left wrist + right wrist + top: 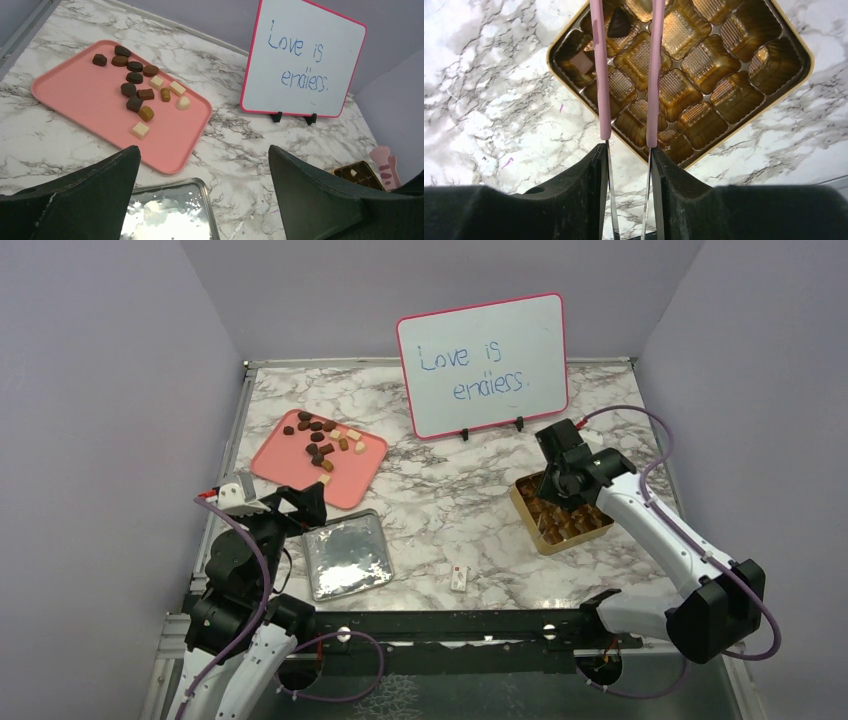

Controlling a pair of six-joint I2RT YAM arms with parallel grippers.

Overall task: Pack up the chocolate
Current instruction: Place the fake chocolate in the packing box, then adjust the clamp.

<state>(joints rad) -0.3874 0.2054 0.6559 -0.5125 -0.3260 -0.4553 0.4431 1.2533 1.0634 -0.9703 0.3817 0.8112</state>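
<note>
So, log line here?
left gripper: open, near pink tray | right gripper: holds pink tweezers, tips empty, over gold box | chocolates: most on tray

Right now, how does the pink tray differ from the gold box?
The pink tray is flat and undivided; the gold box is split into moulded cups. The pink tray carries a loose scatter of chocolates; the gold box is mostly empty, holding just a couple. Both sit on the marble table.

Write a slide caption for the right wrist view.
Right gripper holding pink tongs over the gold box, two chocolates in its compartments.
</note>
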